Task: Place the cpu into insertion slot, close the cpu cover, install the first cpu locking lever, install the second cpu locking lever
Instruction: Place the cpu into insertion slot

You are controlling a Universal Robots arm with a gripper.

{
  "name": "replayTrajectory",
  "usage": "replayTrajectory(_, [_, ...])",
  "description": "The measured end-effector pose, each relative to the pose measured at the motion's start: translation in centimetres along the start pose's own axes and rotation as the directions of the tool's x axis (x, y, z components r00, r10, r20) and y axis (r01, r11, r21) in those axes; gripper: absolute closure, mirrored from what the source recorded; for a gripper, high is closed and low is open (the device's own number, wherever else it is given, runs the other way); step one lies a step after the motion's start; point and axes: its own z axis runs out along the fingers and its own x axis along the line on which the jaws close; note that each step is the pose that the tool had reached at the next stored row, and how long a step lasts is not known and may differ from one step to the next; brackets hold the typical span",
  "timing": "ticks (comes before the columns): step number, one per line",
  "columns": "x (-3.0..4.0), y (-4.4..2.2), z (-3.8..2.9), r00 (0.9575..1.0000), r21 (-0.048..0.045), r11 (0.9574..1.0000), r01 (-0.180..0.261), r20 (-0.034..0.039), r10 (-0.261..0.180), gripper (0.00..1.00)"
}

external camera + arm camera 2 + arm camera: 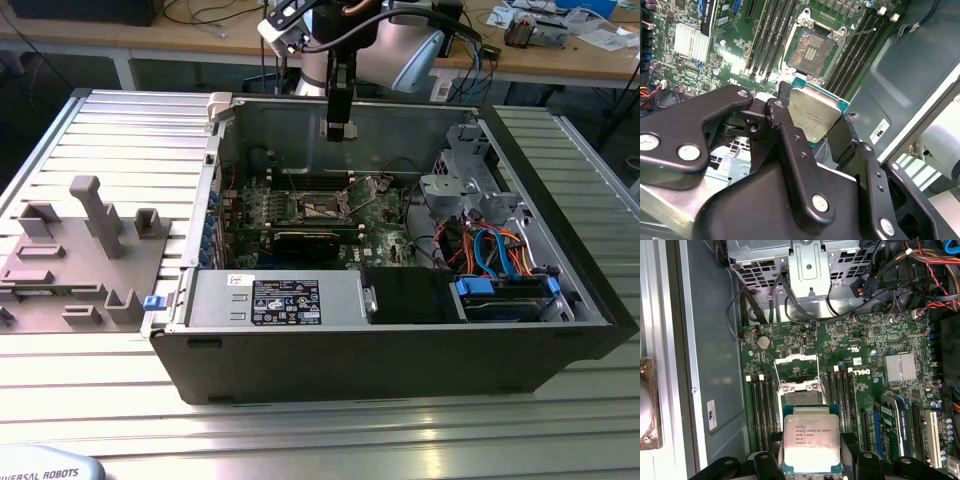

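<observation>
While hanging inside the open case point(400, 365), close to its far wall, holds the cpu point(340, 131) by two opposite edges: gripper point(338, 128) closed on it, black fingers point(785, 125) pressed to either side in the second wrist view. Held flat, silvery face up, well above the motherboard point(255, 215) and touching nothing but the fingers. Below it on the board, the slot point(810, 50), bare, gold contacts showing inside a silvery rim; cover point(796, 358) swung back off it in the first wrist view. Flanking the slot on both sides, memory sockets point(762, 410); farther along the board, a finned heatsink point(900, 367).

Underneath everything, a ribbed metal worktop point(300, 440). Toward its left edge in the exterior view, a grey fixture plate point(80, 240) with upright blocks, just beside the case's left wall. Then the case itself, laid on its side, lid off, filling the worktop's middle. Along its near wall, a silver box point(285, 298) with a label; in its right corner, a drive cage point(465, 170) with blue and orange cables point(495, 250). Behind, wooden benches point(190, 40) strewn with wires and small parts.
</observation>
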Motion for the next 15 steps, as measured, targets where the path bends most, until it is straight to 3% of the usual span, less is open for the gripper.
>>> replayTrajectory(15, [0.00,0.00,0.00,1.0000,-0.0002,1.0000,-0.010,0.0002,0.010,0.46])
